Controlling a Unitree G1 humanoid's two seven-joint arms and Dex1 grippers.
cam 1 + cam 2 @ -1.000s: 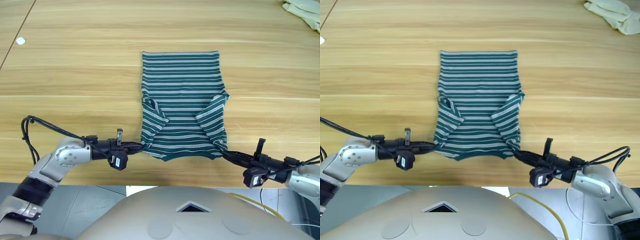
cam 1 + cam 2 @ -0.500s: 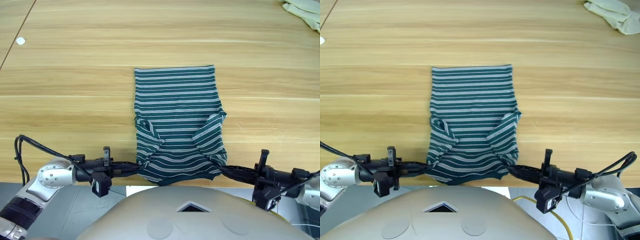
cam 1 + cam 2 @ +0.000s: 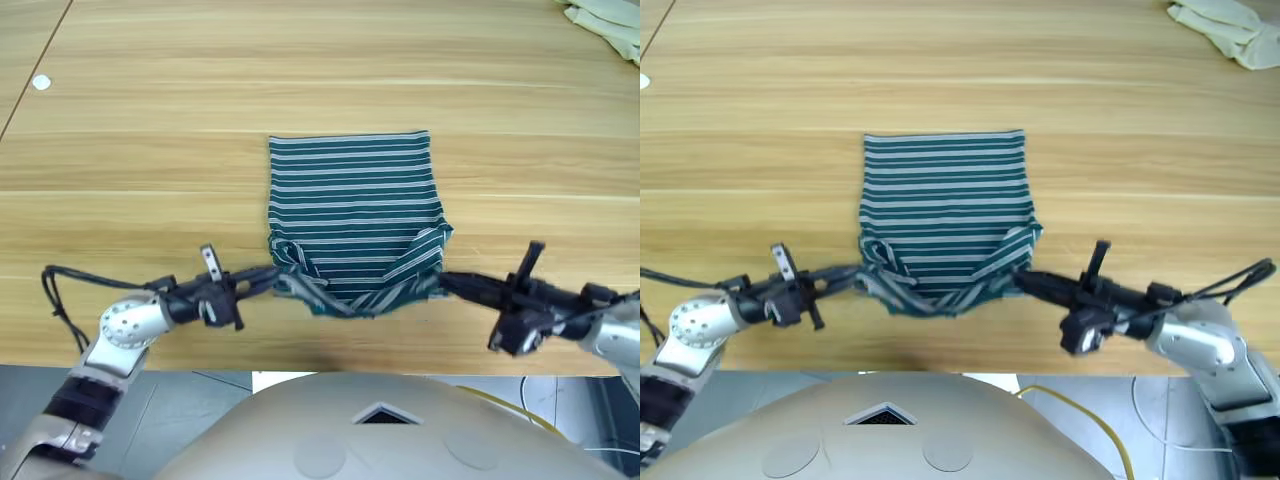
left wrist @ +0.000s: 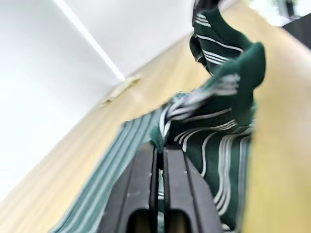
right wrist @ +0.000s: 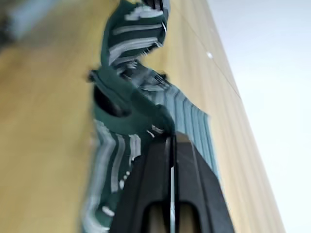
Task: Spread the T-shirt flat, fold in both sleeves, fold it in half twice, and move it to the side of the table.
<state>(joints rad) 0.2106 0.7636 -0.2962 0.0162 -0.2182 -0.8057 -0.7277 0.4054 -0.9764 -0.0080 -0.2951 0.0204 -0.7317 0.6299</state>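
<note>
A green T-shirt with white stripes (image 3: 350, 195) lies on the wooden table (image 3: 150, 150), sleeves folded in. Its near end is raised off the table and hangs slack between my two grippers. My left gripper (image 3: 272, 279) is shut on the near left corner of the T-shirt (image 4: 209, 121). My right gripper (image 3: 442, 283) is shut on the near right corner of the T-shirt (image 5: 131, 107). The far hem rests flat on the wood.
A pale cloth (image 3: 605, 25) lies at the far right corner of the table. A small white disc (image 3: 41, 83) sits at the far left. The table's near edge (image 3: 330, 370) runs just below both grippers.
Both grippers have lifted the shirt's near end and carried it a little away from the table's near edge, bunching it. A second ago the whole shirt was dragged nearer.
</note>
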